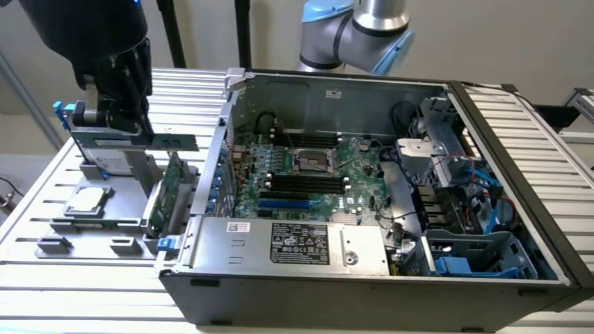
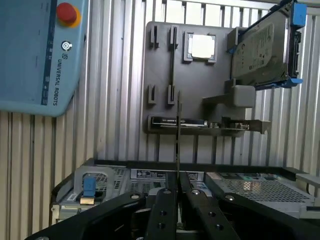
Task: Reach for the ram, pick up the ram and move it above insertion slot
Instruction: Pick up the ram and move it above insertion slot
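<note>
My gripper [image 1: 116, 125] hangs over the grey parts holder [image 1: 55, 226] at the exterior view's left, outside the computer case. In the wrist view its fingers [image 2: 167, 205] are shut on the ram [image 2: 178, 140], which shows edge-on as a thin dark strip running out from between them. In the exterior view the ram [image 1: 172, 141] is a narrow bar held level just below the gripper, lifted off the holder. The black memory slots [image 1: 302, 182] lie on the motherboard inside the case, well to the exterior view's right of the gripper.
The green expansion card [image 1: 172, 184] with its metal bracket stands on the holder's edge next to the case wall [image 1: 222, 139]. A processor chip [image 2: 202, 46] and a hard drive [image 2: 265, 47] sit on the holder. A teach pendant [image 2: 40, 55] lies beside it.
</note>
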